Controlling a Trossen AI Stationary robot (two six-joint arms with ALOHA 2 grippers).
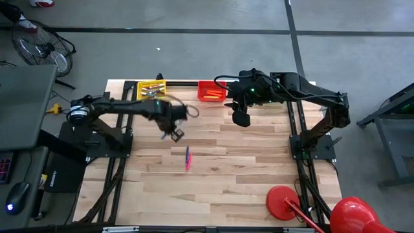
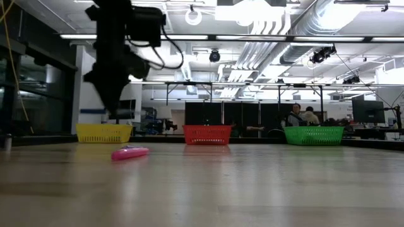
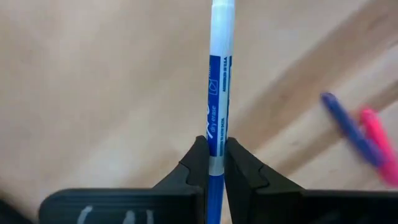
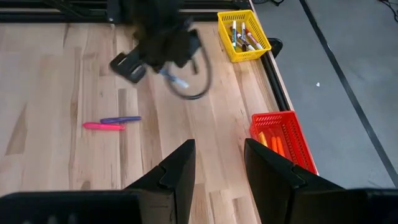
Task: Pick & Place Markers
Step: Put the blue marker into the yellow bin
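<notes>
Blue marker (image 3: 217, 112) between left gripper (image 3: 211, 163) fingers.

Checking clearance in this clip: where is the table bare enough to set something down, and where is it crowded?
Bare wood spans the near half of the table, between the pink marker beside the purple marker and the red stand. Crowded: the far edge, with the yellow basket, red basket and both arms.

Counted: three mesh baskets — yellow (image 1: 151, 88), red (image 1: 211, 91), green (image 2: 314, 135) —, two loose markers on the table, purple (image 4: 120, 119) and pink (image 4: 104, 126), one blue-and-white marker (image 3: 218, 106) gripped, two arms.
</notes>
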